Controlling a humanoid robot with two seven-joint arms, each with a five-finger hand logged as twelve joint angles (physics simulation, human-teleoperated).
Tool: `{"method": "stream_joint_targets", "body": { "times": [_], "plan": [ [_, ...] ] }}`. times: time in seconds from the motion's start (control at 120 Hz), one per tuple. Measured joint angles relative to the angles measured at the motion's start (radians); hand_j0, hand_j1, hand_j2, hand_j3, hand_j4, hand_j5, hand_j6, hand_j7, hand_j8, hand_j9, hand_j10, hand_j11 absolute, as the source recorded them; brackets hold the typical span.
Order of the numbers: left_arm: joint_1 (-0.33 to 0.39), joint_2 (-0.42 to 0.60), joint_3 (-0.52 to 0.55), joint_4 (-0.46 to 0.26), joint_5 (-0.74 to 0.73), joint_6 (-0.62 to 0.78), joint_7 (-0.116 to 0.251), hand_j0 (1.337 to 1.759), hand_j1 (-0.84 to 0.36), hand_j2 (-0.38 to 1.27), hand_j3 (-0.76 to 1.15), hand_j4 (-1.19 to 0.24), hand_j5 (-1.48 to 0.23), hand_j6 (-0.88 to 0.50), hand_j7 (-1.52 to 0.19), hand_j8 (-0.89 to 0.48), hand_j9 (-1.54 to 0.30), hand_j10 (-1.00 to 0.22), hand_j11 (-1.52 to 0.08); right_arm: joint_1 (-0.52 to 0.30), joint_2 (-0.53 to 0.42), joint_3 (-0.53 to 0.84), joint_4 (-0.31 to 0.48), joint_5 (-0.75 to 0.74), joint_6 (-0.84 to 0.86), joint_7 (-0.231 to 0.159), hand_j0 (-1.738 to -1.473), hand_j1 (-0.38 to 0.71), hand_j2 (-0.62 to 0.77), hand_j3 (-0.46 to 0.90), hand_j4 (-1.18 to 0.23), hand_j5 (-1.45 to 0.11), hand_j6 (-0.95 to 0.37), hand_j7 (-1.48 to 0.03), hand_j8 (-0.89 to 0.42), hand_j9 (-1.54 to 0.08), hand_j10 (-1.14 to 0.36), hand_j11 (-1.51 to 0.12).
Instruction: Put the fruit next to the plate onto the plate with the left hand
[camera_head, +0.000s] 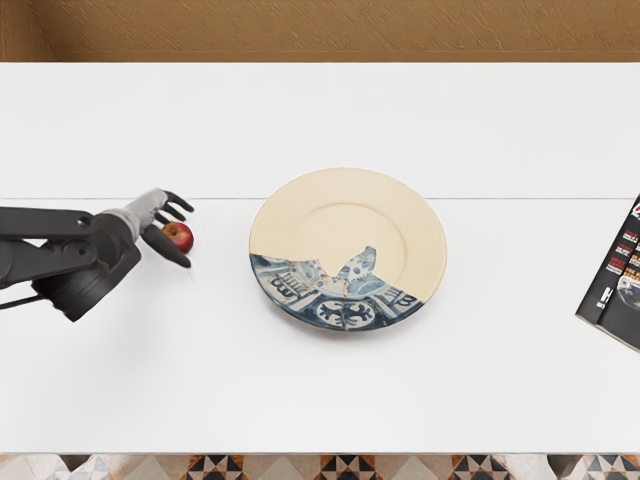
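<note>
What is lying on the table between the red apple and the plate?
Nothing. In the head view, only bare white table separates the apple from the plate.

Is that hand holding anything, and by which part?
Cannot tell: the left hand is at the apple, on its left side; no clear grip shows.

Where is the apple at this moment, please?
In the head view, the apple lies on the table left of the plate, apart from it, close against the open left robot hand.
</note>
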Motion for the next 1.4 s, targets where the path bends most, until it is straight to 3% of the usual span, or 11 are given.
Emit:
{"method": "stream_joint_targets", "body": {
  "times": [0.2, 0.492, 0.833, 1.142, 1.4],
  "plan": [
    [0.000, -0.004, 0.004, 0.013, 0.001, 0.000, 0.004, 1.658, -0.24, 0.10, 0.00, -0.49, -0.64, -0.49, -0.64, -0.48, -0.64, -0.47, -0.67, 0.000, 0.000, 0.000, 0.000, 0.000, 0.000, 0.000, -1.658, -0.35, 0.00, 0.00, 0.00, 0.00, 0.00, 0.00, 0.00, 0.00, 0.00, 0.00],
    [0.000, 0.004, 0.006, 0.029, 0.006, 0.000, 0.003, 1.657, -0.28, 0.34, 0.00, -0.59, -0.76, -0.54, -0.77, -0.51, -0.77, -0.58, -0.77, 0.000, 0.000, 0.000, 0.000, 0.000, 0.000, 0.000, -1.658, -0.35, 0.00, 0.00, 0.00, 0.00, 0.00, 0.00, 0.00, 0.00, 0.00, 0.00],
    [-0.018, 0.016, -0.024, 0.025, 0.009, 0.000, 0.001, 1.658, -0.30, 0.47, 0.00, -0.63, -0.83, -0.57, -0.83, -0.53, -0.83, -0.63, -0.83, 0.000, 0.000, 0.000, 0.000, 0.000, 0.000, 0.000, -1.658, -0.35, 0.00, 0.00, 0.00, 0.00, 0.00, 0.00, 0.00, 0.00, 0.00, 0.00],
    [-0.035, 0.035, -0.119, 0.019, 0.022, 0.000, 0.001, 1.658, -0.32, 0.55, 0.00, -0.64, -0.86, -0.55, -0.85, -0.52, -0.84, -0.65, -0.84, 0.000, 0.000, 0.000, 0.000, 0.000, 0.000, 0.000, -1.658, -0.35, 0.00, 0.00, 0.00, 0.00, 0.00, 0.00, 0.00, 0.00, 0.00, 0.00],
    [-0.065, 0.016, -0.165, 0.018, 0.028, 0.000, 0.001, 1.658, -0.33, 0.50, 0.00, -0.65, -0.86, -0.52, -0.86, -0.49, -0.85, -0.65, -0.85, 0.000, 0.000, 0.000, 0.000, 0.000, 0.000, 0.000, -1.658, -0.35, 0.00, 0.00, 0.00, 0.00, 0.00, 0.00, 0.00, 0.00, 0.00, 0.00]
  ]
}}
